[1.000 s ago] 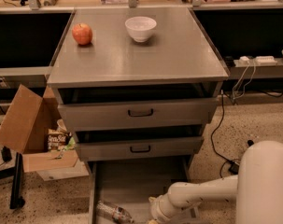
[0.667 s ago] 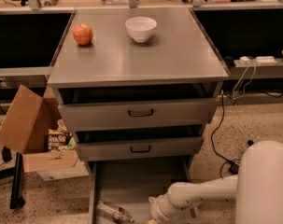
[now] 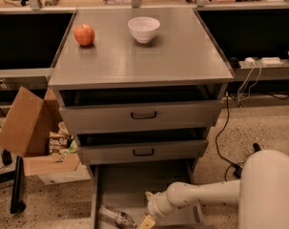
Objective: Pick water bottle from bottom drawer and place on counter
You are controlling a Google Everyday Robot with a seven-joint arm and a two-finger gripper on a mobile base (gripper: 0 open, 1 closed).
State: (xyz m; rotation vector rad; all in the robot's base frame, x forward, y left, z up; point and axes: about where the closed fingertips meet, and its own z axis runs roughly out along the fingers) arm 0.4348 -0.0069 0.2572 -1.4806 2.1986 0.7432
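Note:
The water bottle [image 3: 114,216] lies on its side in the front left of the open bottom drawer [image 3: 134,187], clear with a dark label band. My gripper [image 3: 146,221] is low inside the drawer, just right of the bottle, at the frame's bottom edge and partly cut off. The white arm [image 3: 201,197] reaches in from the right. The counter [image 3: 182,56] is the grey metal top of the cabinet.
A red apple [image 3: 84,34] and a white bowl [image 3: 144,29] stand on the back of the counter. The two upper drawers [image 3: 143,114] are slightly pulled out. An open cardboard box [image 3: 27,128] with clutter sits left of the cabinet. Cables [image 3: 230,128] run on the right.

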